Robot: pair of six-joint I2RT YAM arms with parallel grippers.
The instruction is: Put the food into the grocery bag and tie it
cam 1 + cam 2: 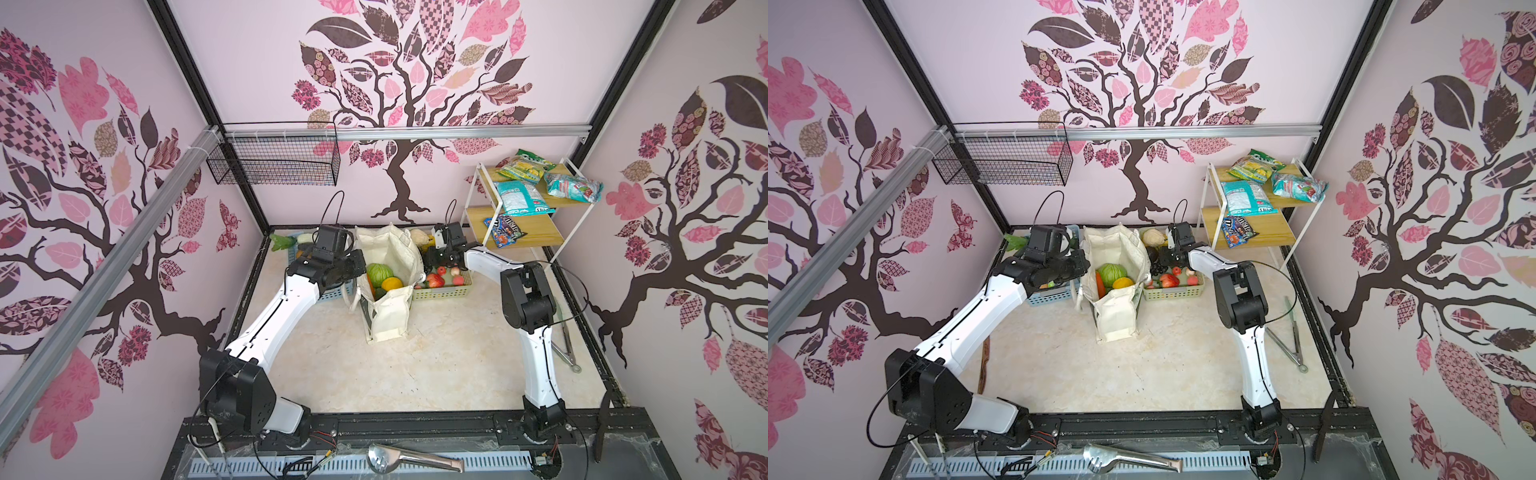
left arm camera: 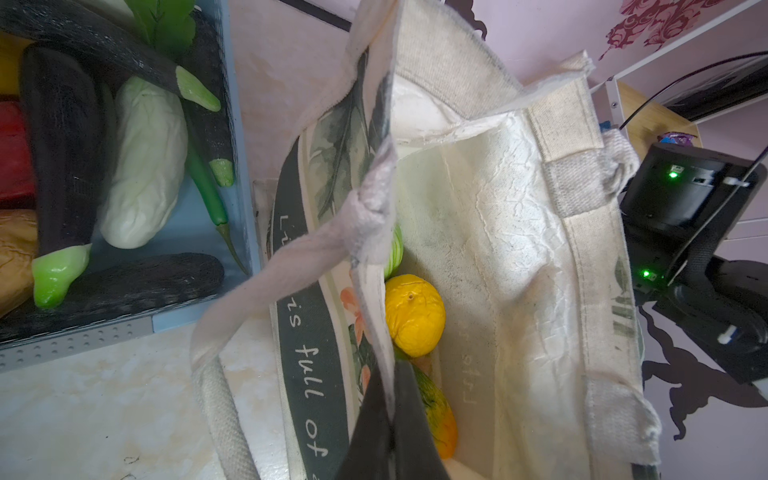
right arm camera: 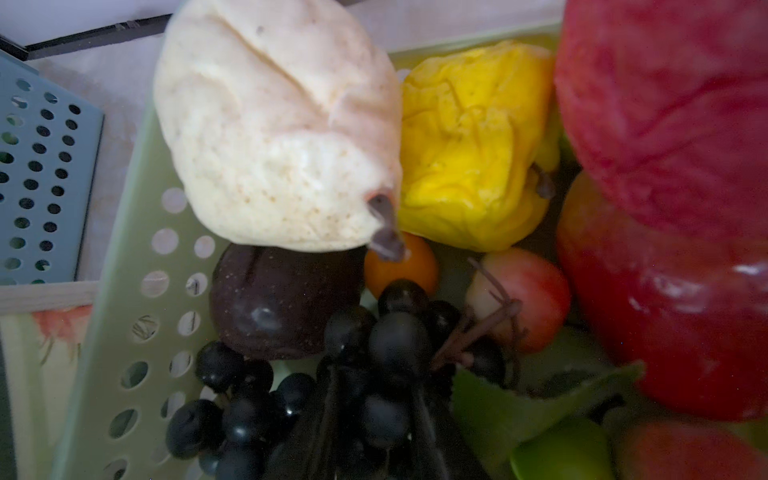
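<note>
The cream grocery bag [image 1: 390, 316] [image 1: 1117, 320] stands open mid-table between two baskets. Food lies inside it: a green round one [image 1: 379, 274], an orange one [image 1: 392, 284] and a yellow fruit [image 2: 413, 316]. My left gripper [image 1: 357, 268] [image 2: 390, 428] is shut on the bag's left rim, the cream cloth pinched between its jaws. My right gripper [image 1: 432, 264] [image 3: 380, 419] is down in the green basket [image 3: 124, 291], its jaws closing around a bunch of dark grapes [image 3: 399, 345]. Close by lie a cream fruit [image 3: 274, 133], a dark plum [image 3: 282, 299] and a red apple [image 3: 673, 166].
A blue basket [image 1: 332, 294] of aubergines and greens sits left of the bag, under my left arm. A two-tier shelf [image 1: 528, 232] with snack packets stands at the back right. Metal tongs [image 1: 567, 345] lie along the right edge. A wire basket [image 1: 274, 166] hangs on the back wall.
</note>
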